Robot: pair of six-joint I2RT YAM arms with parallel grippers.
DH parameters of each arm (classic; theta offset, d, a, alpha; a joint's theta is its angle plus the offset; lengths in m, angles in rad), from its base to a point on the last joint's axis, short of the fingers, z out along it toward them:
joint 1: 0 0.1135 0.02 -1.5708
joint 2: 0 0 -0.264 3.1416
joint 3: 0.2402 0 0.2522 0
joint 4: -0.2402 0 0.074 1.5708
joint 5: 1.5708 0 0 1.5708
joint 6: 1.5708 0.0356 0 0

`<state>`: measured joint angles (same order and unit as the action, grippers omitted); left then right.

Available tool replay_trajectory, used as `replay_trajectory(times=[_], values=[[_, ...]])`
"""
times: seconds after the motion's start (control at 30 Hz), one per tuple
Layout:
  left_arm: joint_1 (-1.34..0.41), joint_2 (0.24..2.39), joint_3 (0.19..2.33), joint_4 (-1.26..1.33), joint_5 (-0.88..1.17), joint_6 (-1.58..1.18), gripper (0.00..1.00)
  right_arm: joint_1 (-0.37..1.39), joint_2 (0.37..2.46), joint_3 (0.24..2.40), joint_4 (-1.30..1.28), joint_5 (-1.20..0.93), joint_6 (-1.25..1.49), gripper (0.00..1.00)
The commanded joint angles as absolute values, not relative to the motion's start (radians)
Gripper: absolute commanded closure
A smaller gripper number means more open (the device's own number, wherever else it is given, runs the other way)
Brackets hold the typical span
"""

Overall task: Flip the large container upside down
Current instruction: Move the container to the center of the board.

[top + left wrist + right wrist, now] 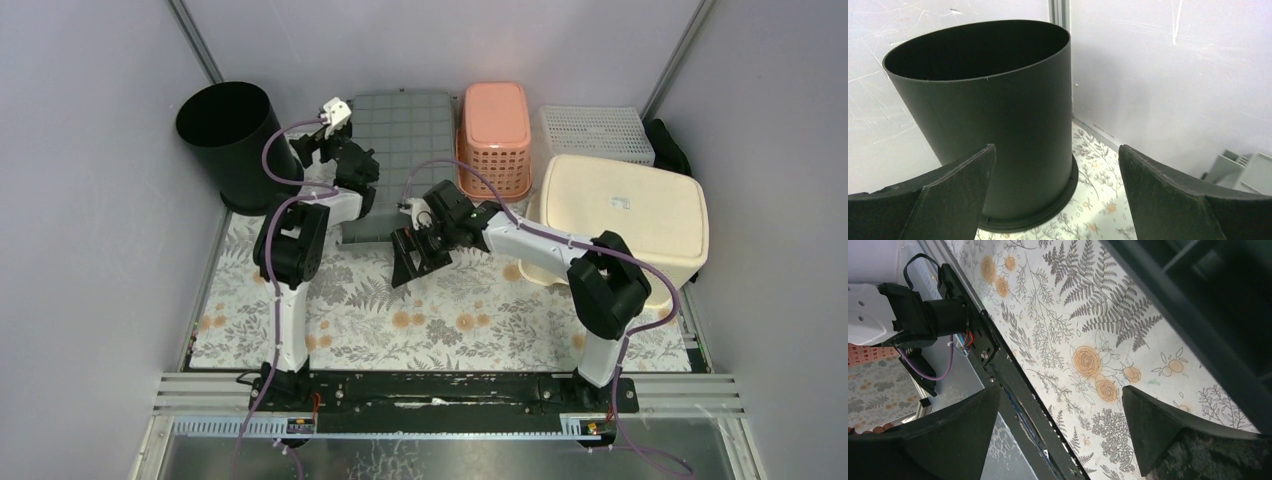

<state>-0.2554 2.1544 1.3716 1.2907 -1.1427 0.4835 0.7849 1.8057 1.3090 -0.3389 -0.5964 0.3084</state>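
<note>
Top view: the grey container [405, 135], the likely task thing, lies gridded base up, just right of the left gripper [308, 145] and just beyond the right gripper [415, 265]. Both are spread and hold nothing, which fits a flip already done.

Left wrist: an upright black bin [998, 125] stands ahead of the gripper.

Right wrist: only the floral table [1088, 355] lies between the fingers.

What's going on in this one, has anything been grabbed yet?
Nothing is held yet. Both claws are open and empty. The left claw faces the black bin, which stands upright with its mouth up in the back left corner. The claw is not touching it. The right claw hangs over the floral mat near the grey crate. The bin has not been turned over.
</note>
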Motion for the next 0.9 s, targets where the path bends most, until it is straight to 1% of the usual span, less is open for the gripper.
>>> replay_trajectory(times=[0.0,0.13,0.23,0.33,0.4,0.43,0.5,0.57,0.7,0.77,0.8,0.83,0.87], values=[[-0.272,2.104,1.371,1.25,-1.24,0.468,0.0,0.785,1.83,1.392,-0.406,-0.581,0.28,0.01],[-0.293,1.995,1.367,0.947,-1.235,0.325,0.01,0.785,1.823,1.371,-0.396,-0.58,0.28,0.01],[-0.339,1.91,1.344,0.788,-1.227,0.284,0.03,0.785,1.806,1.351,-0.387,-0.578,0.28,0.01],[-0.366,1.84,1.413,0.433,-1.2,0.131,0.05,0.785,1.781,1.325,-0.362,-0.582,0.291,0.01],[-0.363,1.805,1.5,0.161,-1.157,-0.007,0.08,0.785,1.763,1.3,-0.345,-0.589,0.298,0.01],[-0.358,1.795,1.551,0.06,-1.127,-0.041,0.09,0.785,1.753,1.289,-0.334,-0.592,0.301,0.01],[-0.338,1.814,1.721,-0.203,-1.051,-0.126,0.17,0.785,1.732,1.265,-0.312,-0.601,0.309,0.01],[-0.315,1.887,1.962,-0.474,-0.987,-0.183,0.21,0.785,1.707,1.243,-0.291,-0.61,0.316,0.01],[-0.288,1.989,2.375,-0.804,-0.902,-0.132,0.23,0.785,1.639,1.191,-0.245,-0.628,0.326,0.01],[-0.226,2.032,2.567,-0.914,-0.816,-0.14,0.24,0.785,1.612,1.161,-0.212,-0.639,0.334,0.01],[-0.187,2.036,2.625,-0.939,-0.771,-0.163,0.26,0.785,1.605,1.147,-0.198,-0.644,0.338,0.01],[-0.148,2.018,2.625,-0.932,-0.703,-0.186,0.28,0.785,1.599,1.133,-0.185,-0.652,0.344,0.01],[-0.098,1.973,2.521,-0.887,-0.596,-0.214,0.29,0.785,1.593,1.122,-0.176,-0.661,0.347,0.01]])
